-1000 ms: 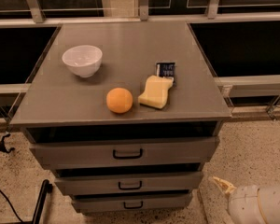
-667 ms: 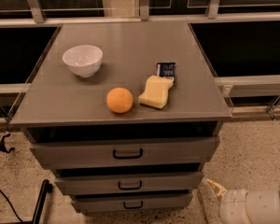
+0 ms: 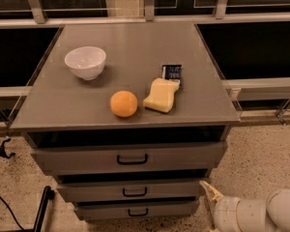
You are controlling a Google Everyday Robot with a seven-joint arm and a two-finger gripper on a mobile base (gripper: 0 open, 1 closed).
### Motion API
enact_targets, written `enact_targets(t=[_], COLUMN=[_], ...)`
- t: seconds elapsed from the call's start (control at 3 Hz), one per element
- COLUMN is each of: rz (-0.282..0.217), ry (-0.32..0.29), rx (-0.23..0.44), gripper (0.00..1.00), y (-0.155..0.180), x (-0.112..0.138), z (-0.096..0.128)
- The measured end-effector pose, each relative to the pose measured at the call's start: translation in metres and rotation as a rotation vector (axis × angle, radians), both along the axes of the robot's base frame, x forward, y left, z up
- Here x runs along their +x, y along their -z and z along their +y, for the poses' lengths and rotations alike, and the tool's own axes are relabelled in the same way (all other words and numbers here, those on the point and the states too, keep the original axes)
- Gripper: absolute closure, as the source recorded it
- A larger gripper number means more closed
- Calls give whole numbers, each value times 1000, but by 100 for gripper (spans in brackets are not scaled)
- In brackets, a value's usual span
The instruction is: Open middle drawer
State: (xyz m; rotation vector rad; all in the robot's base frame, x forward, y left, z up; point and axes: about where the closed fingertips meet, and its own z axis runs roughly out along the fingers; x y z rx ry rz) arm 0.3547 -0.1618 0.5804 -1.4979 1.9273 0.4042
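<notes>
Since the earlier frames, the gripper (image 3: 211, 195) has advanced leftward from the lower right corner and now sits just beside the right end of the middle drawer (image 3: 164, 189), roughly level with its front and apparently not touching it. Nothing else has shifted. Only a pale tip and the white arm housing behind it are in view, but the gripper is set fully open; nothing is seen held in it. The middle drawer is closed, second in the stack of three, with its small black bar handle (image 3: 134, 192) at the centre of its front, well to the left of the gripper. The top drawer (image 3: 87, 159) lies directly above the middle drawer and the bottom drawer (image 3: 169, 209) directly below, each with a like handle, so the main risk is judged to be taking the wrong one. To do the step well, the gripper should travel left along the middle drawer's front, holding its height between the neighbouring fronts, then close squarely across the bar and pull straight out, level. An off-axis pull could rack the drawer or slip off the bar. Above the middle drawer, on the cabinet top (image 3: 135, 42), stand a white bowl (image 3: 85, 62), an orange (image 3: 123, 104), a yellow sponge (image 3: 160, 95) and a dark packet (image 3: 171, 72); a jerky pull might disturb the orange.
</notes>
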Motion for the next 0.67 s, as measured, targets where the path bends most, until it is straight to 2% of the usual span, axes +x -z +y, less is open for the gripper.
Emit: enact_targets(t=[0.33, 0.67], rz=[-43, -55], ry=[-19, -10], rx=[-32, -37], gripper=[0, 0], y=[39, 41], x=[19, 24], z=[4, 4])
